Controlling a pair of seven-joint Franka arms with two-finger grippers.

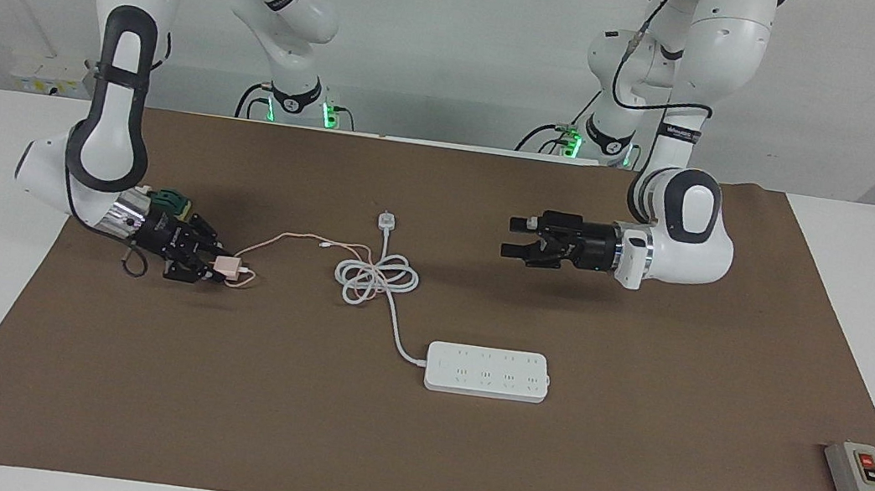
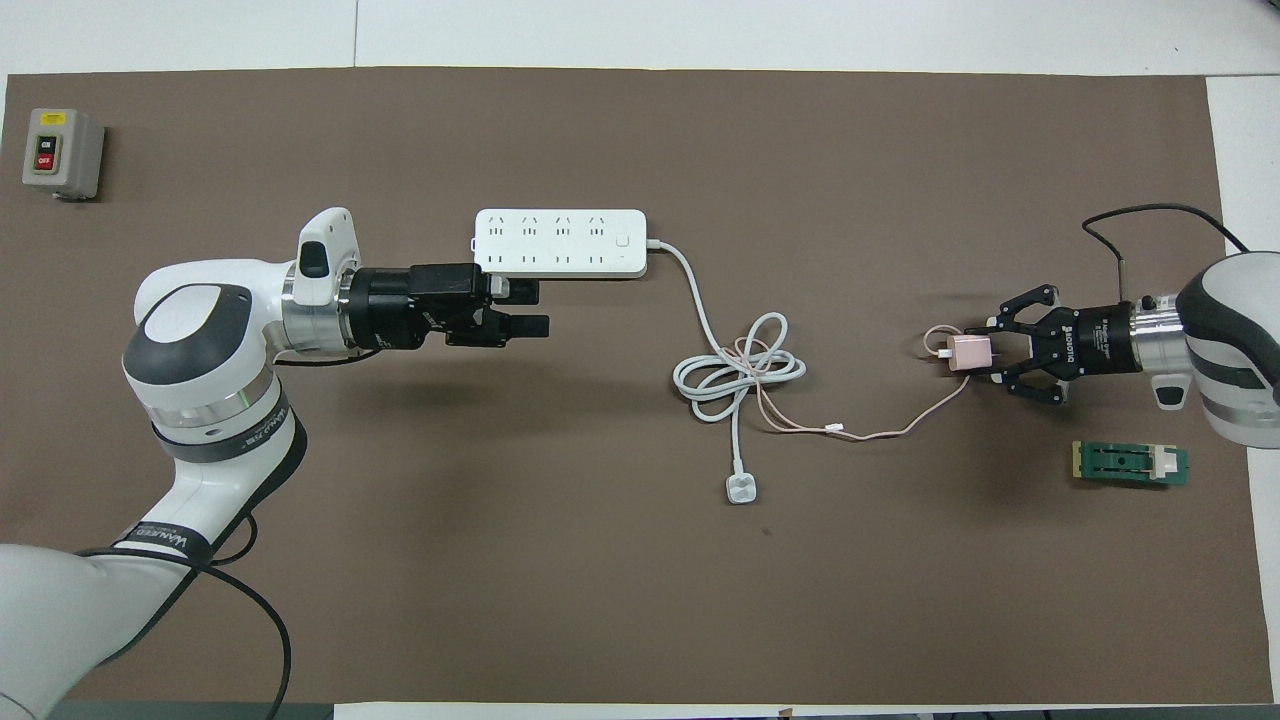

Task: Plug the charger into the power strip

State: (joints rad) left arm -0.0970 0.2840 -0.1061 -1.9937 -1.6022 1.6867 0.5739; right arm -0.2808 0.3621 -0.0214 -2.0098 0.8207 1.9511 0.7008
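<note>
facing view: right gripper (image 1: 219, 269) clamps the charger (image 1: 228, 267) low at the right arm's end, fingers partly hiding it. left gripper (image 1: 517, 237) hangs w/ fingers apart, holding nothing.
overhead view: left gripper (image 2: 520, 308) overlaps the power strip (image 2: 560, 242) edge; contact unclear.

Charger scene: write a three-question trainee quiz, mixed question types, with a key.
1. True or false: the charger is already plugged into the power strip.
2. Multiple choice: what lies on the mat between the charger and the power strip? A) coiled white cord B) a book C) a red cup
3. Short answer: which tool is at the charger?
Key: 1 false; 2 A; 3 right tool. The left tool waits, open, above the mat.
</note>
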